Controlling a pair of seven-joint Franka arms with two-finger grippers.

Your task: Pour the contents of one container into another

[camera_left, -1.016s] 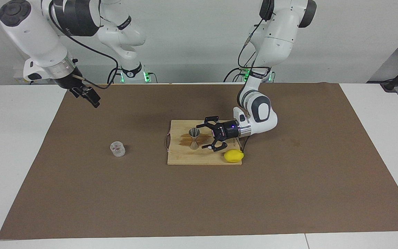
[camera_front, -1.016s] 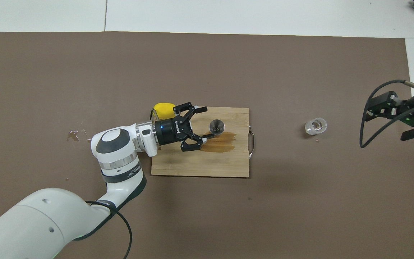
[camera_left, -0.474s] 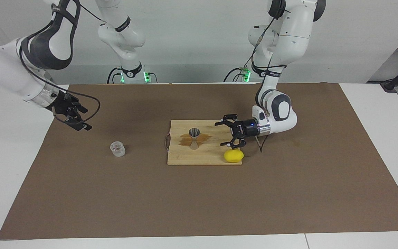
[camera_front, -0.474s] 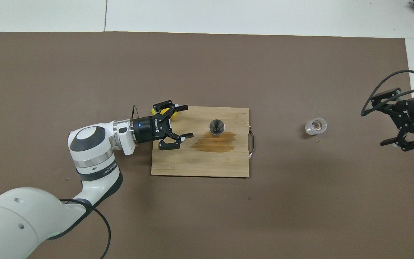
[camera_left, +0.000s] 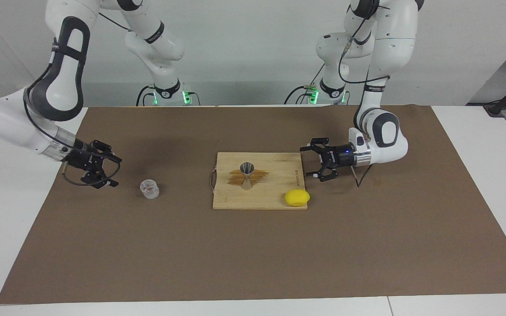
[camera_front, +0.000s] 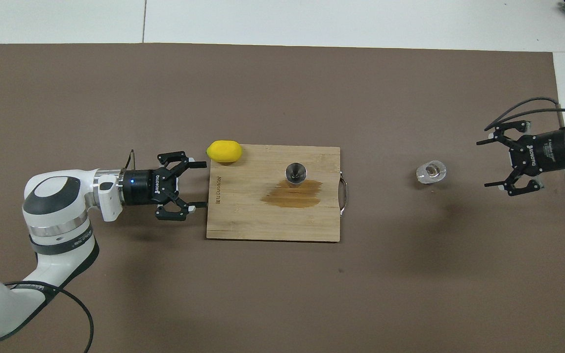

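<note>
Brown paper (camera_left: 253, 245) is covering most of the white table (camera_left: 16, 184), and a pale wall is standing at the robots' end. Since a second ago the left gripper (camera_left: 311, 163) is no longer over the wooden cutting board (camera_left: 275, 199) beside the jigger; it is now hanging over the brown paper just off the board's edge, toward the left arm's end, with its fingers spread wide and holding nothing. The right gripper (camera_left: 111, 172) has come down from high over the paper's corner and is now hovering low near the glass cup (camera_left: 149, 189), not touching it, its fingers also released and empty.

The glass cup is standing upright on the paper toward the right arm's end, well apart from the board. It is small, squat and clear, with textured sides and a faint reddish spot inside. The metal jigger (camera_left: 247, 174) is standing upright on the board, silvery-grey, hourglass-shaped, dark inside. A brown wet stain (camera_front: 292, 193) is lying around its foot. A yellow lemon (camera_left: 297, 198) is resting at the board's corner, farther from the robots than the jigger.
</note>
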